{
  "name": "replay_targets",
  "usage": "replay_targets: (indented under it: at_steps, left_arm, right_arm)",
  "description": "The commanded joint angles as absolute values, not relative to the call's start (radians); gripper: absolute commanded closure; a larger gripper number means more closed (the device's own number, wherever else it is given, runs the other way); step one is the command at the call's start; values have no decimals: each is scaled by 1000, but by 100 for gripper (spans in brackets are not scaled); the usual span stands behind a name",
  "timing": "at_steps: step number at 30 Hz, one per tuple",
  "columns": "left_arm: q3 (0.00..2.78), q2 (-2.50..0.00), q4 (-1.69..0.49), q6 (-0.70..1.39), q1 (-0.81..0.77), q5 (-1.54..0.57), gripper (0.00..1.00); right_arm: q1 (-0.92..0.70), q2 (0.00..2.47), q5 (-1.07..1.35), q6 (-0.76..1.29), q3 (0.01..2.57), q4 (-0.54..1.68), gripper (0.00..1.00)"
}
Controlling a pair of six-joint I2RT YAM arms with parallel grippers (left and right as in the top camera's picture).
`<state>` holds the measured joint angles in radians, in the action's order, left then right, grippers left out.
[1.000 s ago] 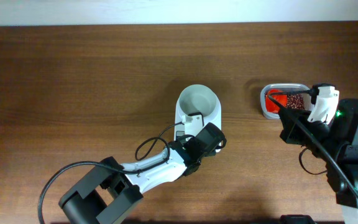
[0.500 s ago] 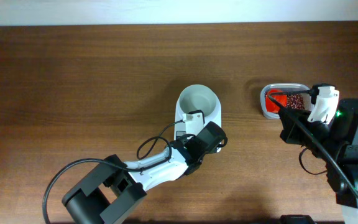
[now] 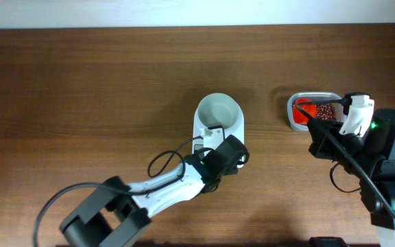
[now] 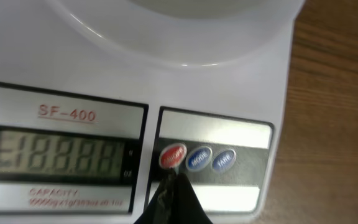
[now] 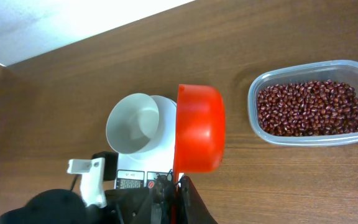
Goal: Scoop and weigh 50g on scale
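The scale stands mid-table with its white bowl empty. In the left wrist view its display has every digit lit. My left gripper is shut with nothing in it, and its tip touches the scale's red button. Seen from overhead, the left gripper sits at the scale's front panel. My right gripper is shut on the handle of an orange-red scoop. The scoop hangs over the clear tub. The red-brown beans lie in that tub.
The clear plastic tub stands to the right of the scale, near the right arm's gripper. Two blue buttons sit beside the red one. A black cable loops along the left arm. The rest of the surface is brown wooden tabletop.
The left arm's rear links have shifted slightly, while its tip stays at the scale's front. The right arm and scoop have not moved.
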<state>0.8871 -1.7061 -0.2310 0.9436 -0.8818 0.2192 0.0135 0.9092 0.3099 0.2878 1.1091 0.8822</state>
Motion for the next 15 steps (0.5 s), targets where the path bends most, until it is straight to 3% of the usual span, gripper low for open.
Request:
replay_targets:
  at_steps: [1, 6, 10, 13, 14, 15]
  left_arm:
    - [880, -1568, -286, 913, -883, 175, 100]
    - [880, -1391, -401, 578, -875, 176, 99]
    - [880, -1233, -516, 463, -806, 175, 92]
    - [880, -1047, -595, 383, -693, 176, 69]
    - [880, -1015, -609, 378, -675, 177, 57]
    - [880, -971, -628, 376, -651, 184, 20]
  right_arm:
    - [20, 912, 294, 284, 1129, 874, 96]
    - [20, 912, 294, 285, 1129, 868, 96]
    - [20, 912, 295, 285, 1129, 868, 96]
    - [20, 912, 294, 296, 1129, 867, 96]
    - [20, 913, 295, 296, 1129, 866, 96]
    - [20, 914, 295, 296, 1129, 865, 96]
